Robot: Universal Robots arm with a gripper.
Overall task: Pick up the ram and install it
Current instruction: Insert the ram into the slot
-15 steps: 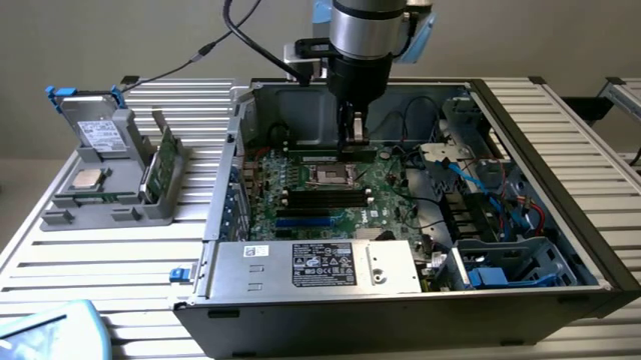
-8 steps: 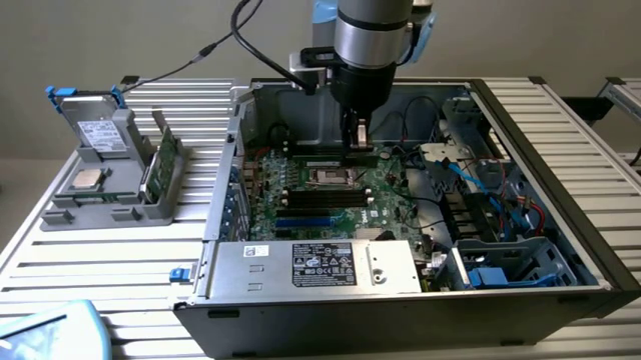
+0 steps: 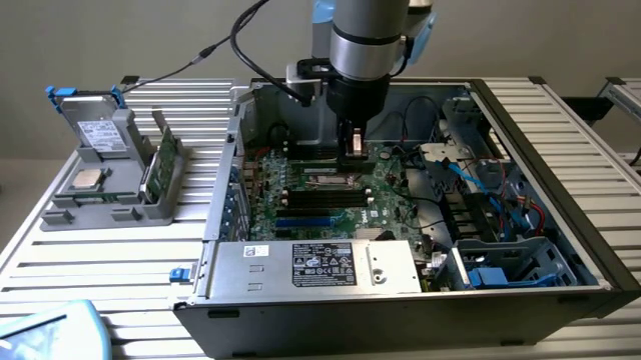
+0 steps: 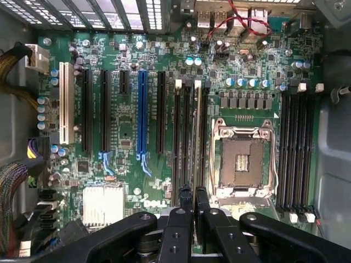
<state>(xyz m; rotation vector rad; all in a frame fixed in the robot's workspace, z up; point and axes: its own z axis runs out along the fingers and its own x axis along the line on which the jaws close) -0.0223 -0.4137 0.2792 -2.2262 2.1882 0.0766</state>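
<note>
The claw (image 4: 193, 198) is clamped on the ram (image 4: 196, 137), which is seen edge-on as a long, thin, pale strip. It stands upright in line with the black memory slots (image 4: 184, 137), just beside the CPU socket (image 4: 244, 159), mid-motherboard (image 4: 126, 120). I cannot tell whether it is seated.

wall (image 3: 120, 37): plain beige | table (image 3: 100, 262): ribbed aluminium slats | light: even

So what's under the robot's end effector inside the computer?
A long, thin ram stick, seen edge-on, is pinched by the end effector over long black slots on the green motherboard. The black fingers hide one end of those slots.
</note>
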